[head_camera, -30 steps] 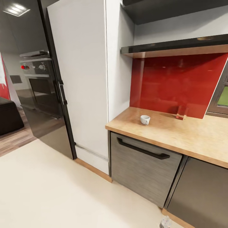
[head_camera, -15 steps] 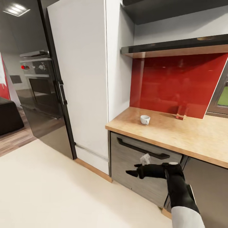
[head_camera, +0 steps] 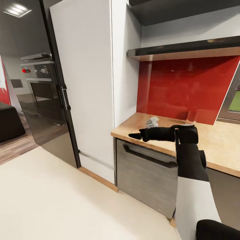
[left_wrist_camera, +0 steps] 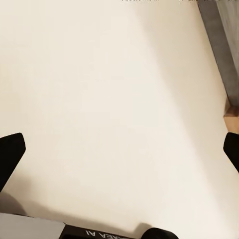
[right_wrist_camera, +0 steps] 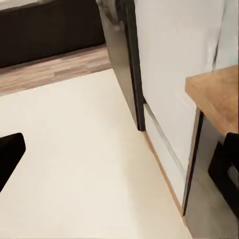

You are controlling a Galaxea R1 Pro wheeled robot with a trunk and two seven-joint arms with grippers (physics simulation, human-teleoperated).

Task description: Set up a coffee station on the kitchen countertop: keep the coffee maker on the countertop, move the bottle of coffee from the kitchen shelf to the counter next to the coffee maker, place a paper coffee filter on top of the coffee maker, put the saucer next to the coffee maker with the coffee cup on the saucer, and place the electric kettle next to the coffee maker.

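Observation:
My right gripper (head_camera: 136,135) hovers at the front edge of the kitchen countertop (head_camera: 220,143), pointing left. A small crumpled whitish thing (head_camera: 152,122), seemingly part of the gripper itself, rides just above its fingers. In the right wrist view the gripper (right_wrist_camera: 119,159) has its fingertips (right_wrist_camera: 10,154) wide apart with nothing between them. The coffee cup is hidden behind the gripper. The kitchen shelf (head_camera: 186,50) runs above the red wall panel. My left gripper (left_wrist_camera: 119,154) hangs open over the cream floor. Coffee maker, bottle of coffee, saucer and electric kettle are out of view.
A tall white cabinet (head_camera: 86,83) stands left of the worktop, with a dark fridge door (head_camera: 56,110) and a built-in oven (head_camera: 38,76) beyond it. A grey drawer with a black handle (head_camera: 150,158) sits under the worktop. Cream floor (head_camera: 50,200) spreads to the left.
My right arm has risen from below the drawer handle to the worktop's edge. It now covers the coffee cup. The camera has not shifted.

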